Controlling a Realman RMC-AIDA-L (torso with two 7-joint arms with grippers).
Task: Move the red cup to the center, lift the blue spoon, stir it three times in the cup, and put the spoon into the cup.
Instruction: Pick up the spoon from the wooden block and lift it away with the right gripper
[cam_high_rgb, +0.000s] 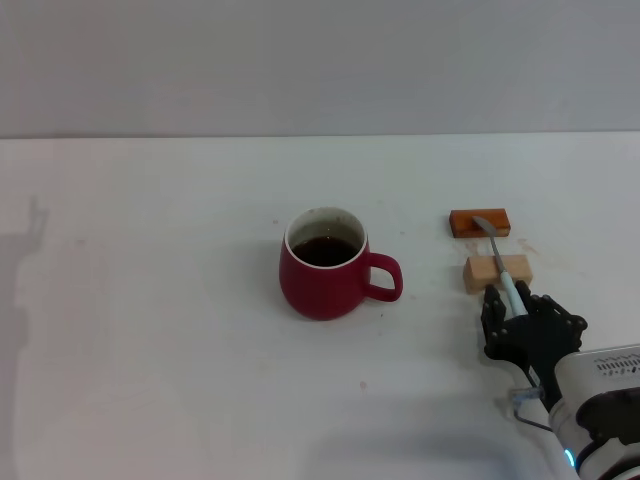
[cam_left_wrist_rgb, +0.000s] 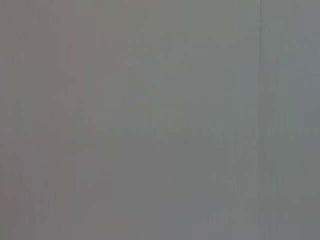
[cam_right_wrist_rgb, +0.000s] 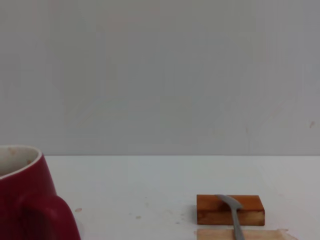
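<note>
The red cup (cam_high_rgb: 322, 268), holding dark liquid, stands upright near the middle of the white table (cam_high_rgb: 150, 300), its handle pointing right. In the right wrist view the cup (cam_right_wrist_rgb: 25, 205) shows at one edge. The blue spoon (cam_high_rgb: 507, 285) lies across two wooden blocks to the cup's right; its grey bowl (cam_right_wrist_rgb: 230, 203) rests on the far block. My right gripper (cam_high_rgb: 518, 302) sits low at the spoon's near end, closed, a black finger on each side of the pale handle. The left gripper is out of view.
An orange-brown block (cam_high_rgb: 480, 222) and a pale wooden block (cam_high_rgb: 497, 270) carry the spoon; both also show in the right wrist view, the orange-brown block (cam_right_wrist_rgb: 212, 210) behind the pale block (cam_right_wrist_rgb: 260, 235). The left wrist view shows only plain grey.
</note>
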